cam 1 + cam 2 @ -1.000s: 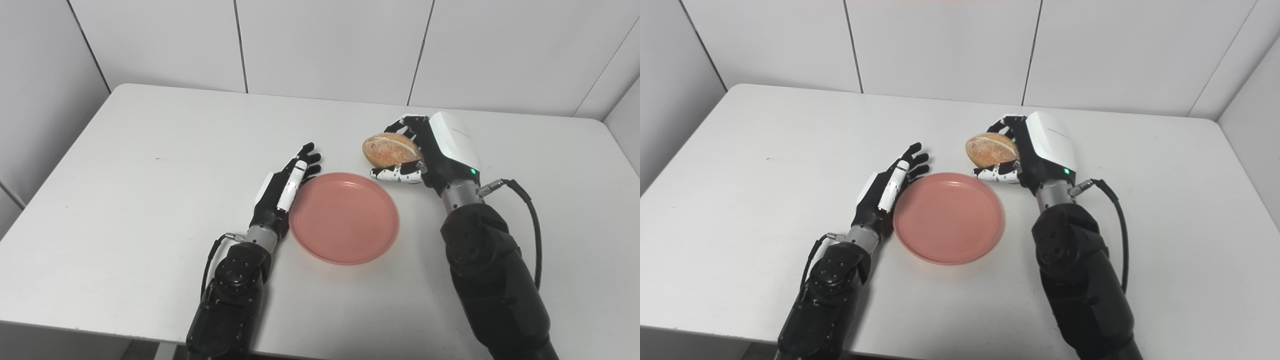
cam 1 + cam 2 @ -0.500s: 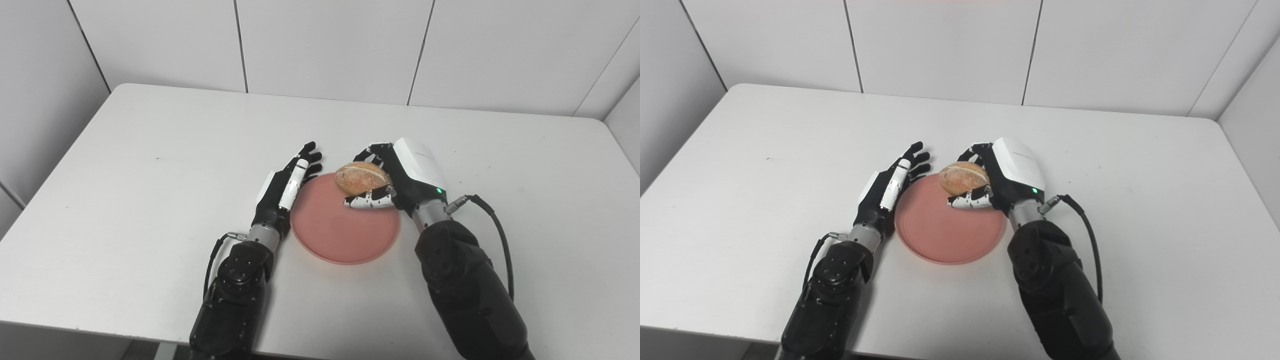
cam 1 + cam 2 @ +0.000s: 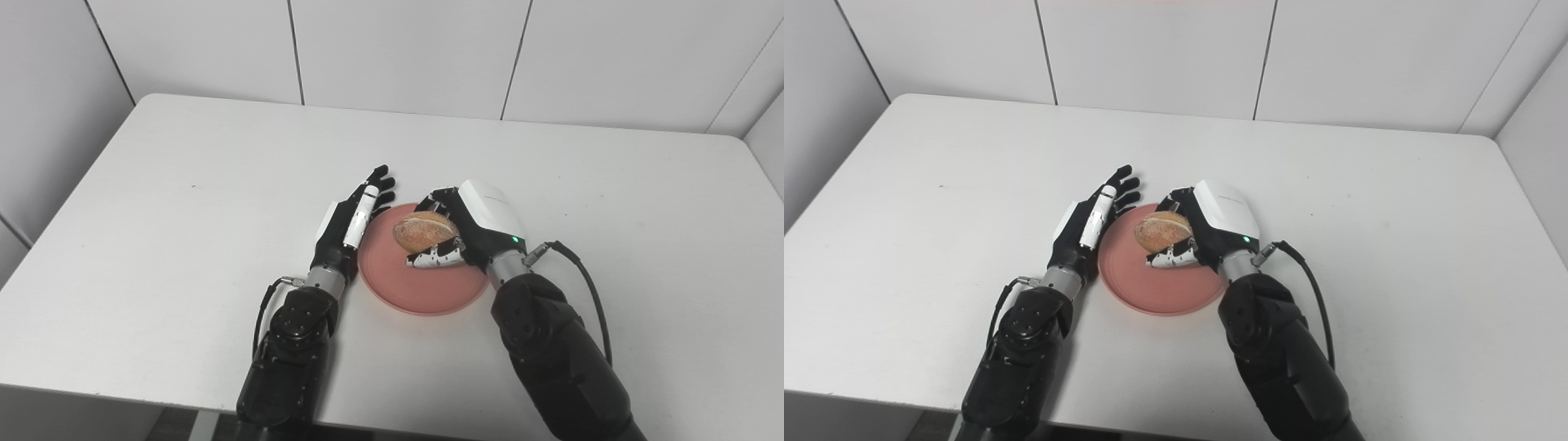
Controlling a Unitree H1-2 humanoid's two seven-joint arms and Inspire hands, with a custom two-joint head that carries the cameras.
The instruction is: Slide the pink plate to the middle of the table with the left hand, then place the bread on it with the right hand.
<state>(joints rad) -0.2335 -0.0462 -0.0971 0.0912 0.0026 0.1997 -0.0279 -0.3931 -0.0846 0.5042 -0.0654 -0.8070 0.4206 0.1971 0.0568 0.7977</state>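
Note:
The pink plate (image 3: 422, 288) lies flat near the middle of the white table (image 3: 184, 171). My right hand (image 3: 474, 229) is shut on the round brown bread roll (image 3: 424, 230) and holds it over the plate's middle, low above it; whether the roll touches the plate I cannot tell. My left hand (image 3: 352, 223) is open, fingers straight, standing on edge against the plate's left rim. The same shows in the right eye view: the roll (image 3: 1162, 231), the plate (image 3: 1164, 291), my left hand (image 3: 1090, 223) and my right hand (image 3: 1213, 229).
White wall panels (image 3: 398, 49) stand behind the table's far edge. The near table edge runs along the bottom, under both forearms. A black cable (image 3: 582, 275) loops from my right wrist.
My right hand has carried the roll from beyond the plate's far right rim leftward and down over the plate's middle. The left hand stays at the rim. The camera has tilted slightly.

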